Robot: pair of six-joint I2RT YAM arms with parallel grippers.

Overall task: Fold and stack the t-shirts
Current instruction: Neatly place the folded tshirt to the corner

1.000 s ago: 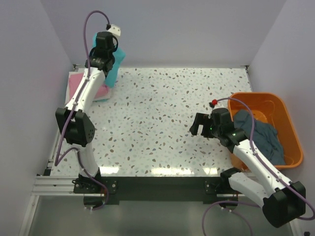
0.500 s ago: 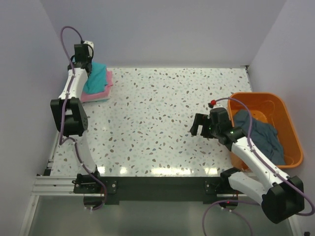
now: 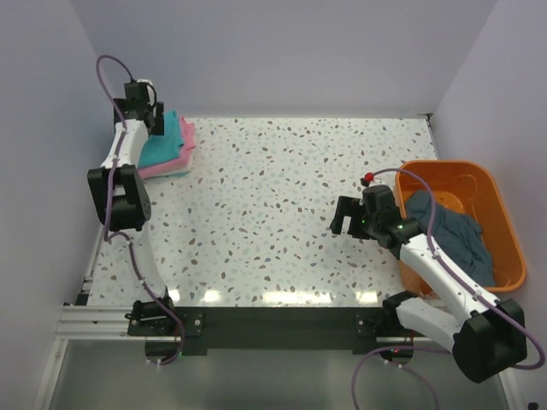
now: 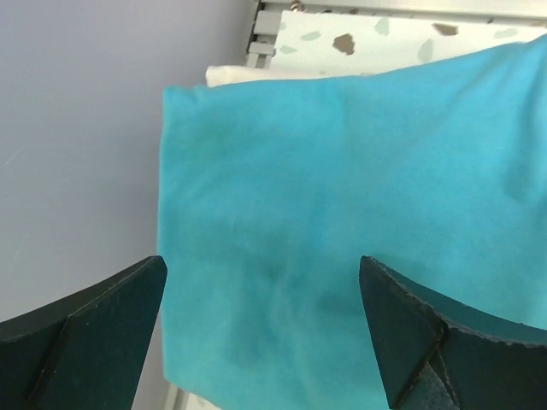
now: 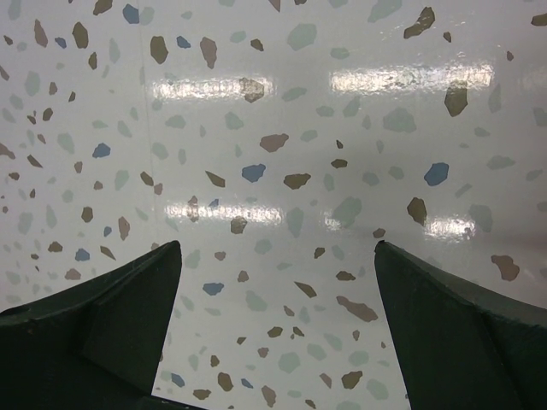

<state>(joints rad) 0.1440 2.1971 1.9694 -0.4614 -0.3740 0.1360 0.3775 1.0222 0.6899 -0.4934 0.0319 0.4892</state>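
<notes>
Right gripper (image 3: 346, 217) is parked low over the bare table (image 3: 256, 205), right of centre, fingers spread wide, nothing held; only speckled top is seen between them in the wrist view. Just to its right, the dark grey-blue t-shirt (image 3: 453, 239) is bunched unfolded in the orange tub (image 3: 461, 181), heaped toward the tub's left side. It is judged light, limp and non-fragile, with no stiffness to be relied on: sag and some stretch are to be expected on lifting, and cotton should be held well by the pads. A pinch at a hem, collar or shoulder seam is preferred; a mid-heap pinch would likely catch several layers and bring it out balled. In the far-left corner, the turquoise t-shirt (image 3: 167, 141) is laid folded on the pink t-shirt (image 3: 184, 160), the stack hard against the left wall. Left gripper (image 3: 156, 120) is held over the turquoise cloth, fingers parted, shirt not clamped; whether the tips touch the fabric cannot be told. Same soft handling applies there: edges to be squared by light presses, not drags.
</notes>
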